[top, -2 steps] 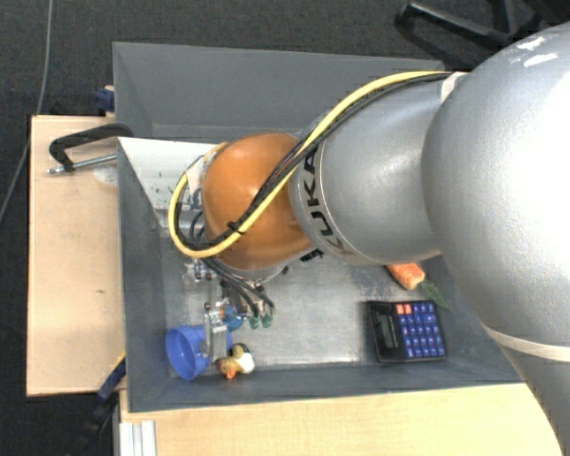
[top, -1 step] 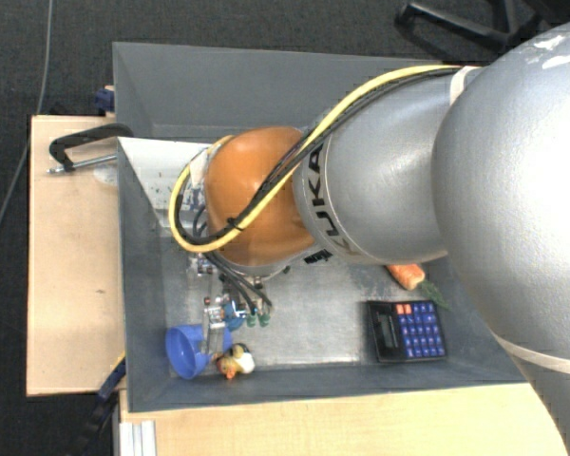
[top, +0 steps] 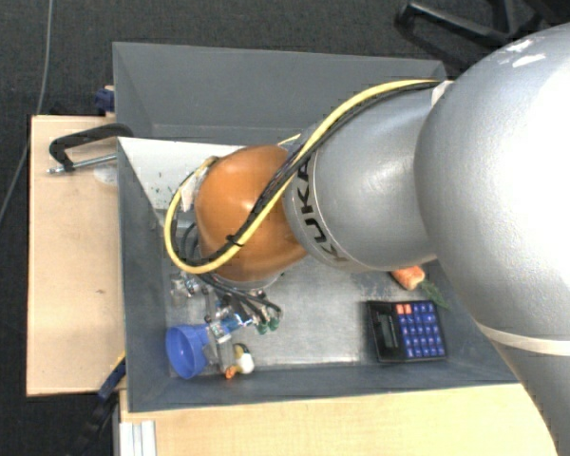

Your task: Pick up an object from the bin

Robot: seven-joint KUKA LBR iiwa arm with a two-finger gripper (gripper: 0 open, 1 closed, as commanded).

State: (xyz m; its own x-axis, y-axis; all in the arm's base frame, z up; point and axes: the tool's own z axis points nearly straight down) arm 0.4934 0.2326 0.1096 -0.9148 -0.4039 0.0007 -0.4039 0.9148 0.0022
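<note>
My gripper [top: 230,323] hangs below the orange wrist cover, low over the bin's front left part. A blue round cup-like thing [top: 182,351] lies on its side just left of the gripper, near the front left corner. A small white and orange piece [top: 236,362] lies right under the gripper's tip, beside the blue thing. Whether the gripper touches either of them is hidden.
A dark calculator with blue keys [top: 406,331] lies at the front right. An orange carrot-like thing [top: 408,276] peeks out from under the arm behind it. A white speckled sheet [top: 157,164] lies against the back left. The arm covers the bin's middle and right.
</note>
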